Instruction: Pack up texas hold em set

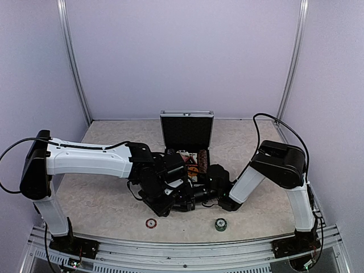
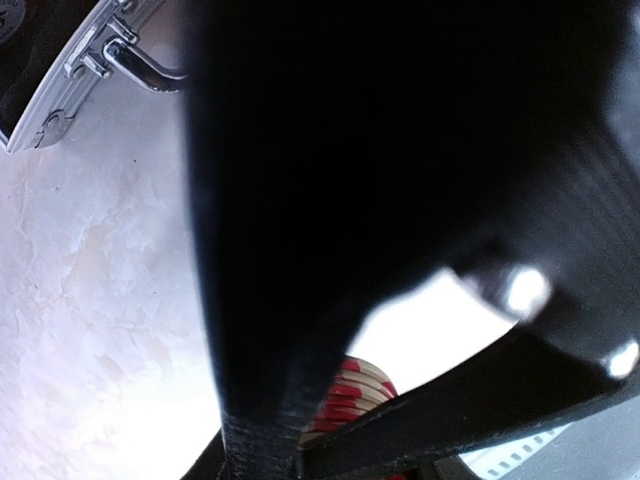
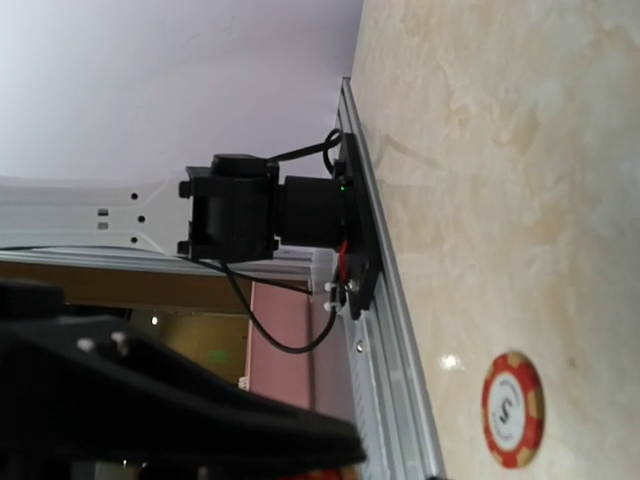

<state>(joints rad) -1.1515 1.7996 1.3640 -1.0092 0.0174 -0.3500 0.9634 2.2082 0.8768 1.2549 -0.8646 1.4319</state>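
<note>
The silver case point(image 1: 186, 129) stands open at the back centre, its lid upright, with decks and a chip row in its black-lined base point(image 1: 193, 158). Both arms meet in front of it. My left gripper point(image 1: 180, 199) is shut on a stack of red-and-white chips point(image 2: 352, 398), which shows between its dark fingers point(image 2: 262, 420) in the left wrist view. My right gripper point(image 1: 200, 194) points at the left one; only one dark finger point(image 3: 160, 410) shows in its wrist view. A red chip point(image 1: 151, 223) point(image 3: 513, 410) and a short stack of green chips point(image 1: 220, 224) lie loose on the table near the front edge.
The case's handle point(image 2: 140, 65) and silver edge point(image 2: 55, 95) show at the top left of the left wrist view. The left arm's base point(image 3: 250, 215) and the front rail point(image 3: 385, 330) fill the right wrist view. Side walls enclose the table.
</note>
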